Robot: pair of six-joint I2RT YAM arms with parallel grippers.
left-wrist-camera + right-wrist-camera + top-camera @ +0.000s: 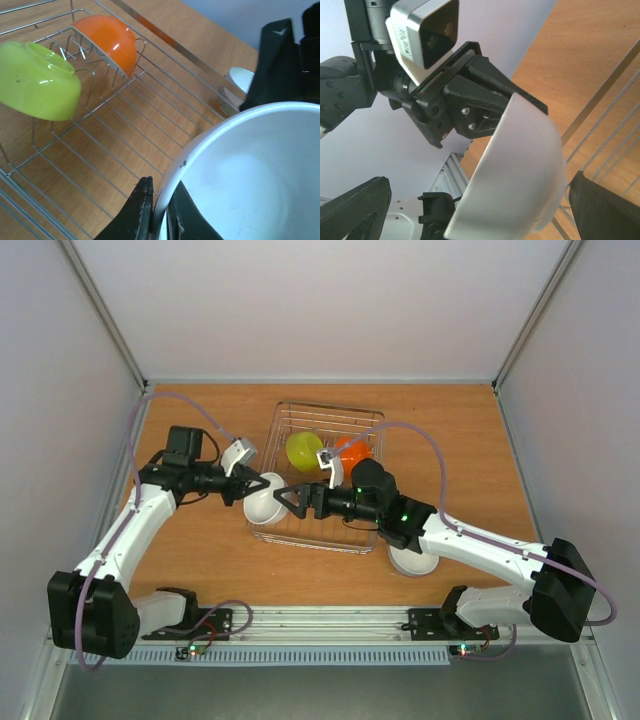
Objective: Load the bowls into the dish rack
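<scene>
My left gripper (250,485) is shut on the rim of a white bowl (263,500) and holds it tilted over the left edge of the wire dish rack (330,406). In the left wrist view its fingers (142,200) pinch the bowl's rim (250,170). My right gripper (291,499) is open and faces that bowl (520,170), which shows between its spread fingers (357,210). The lime-yellow bowl (303,451) and the orange bowl (352,451) lean on edge inside the rack. A second white bowl (413,561) sits on the table under my right arm, outside the rack.
The rack's near half is bare wire (150,130). The lime-yellow bowl (40,82) and the orange bowl (107,42) fill its far part. The two grippers are close together at the rack's left side. White walls enclose the wooden table (200,560).
</scene>
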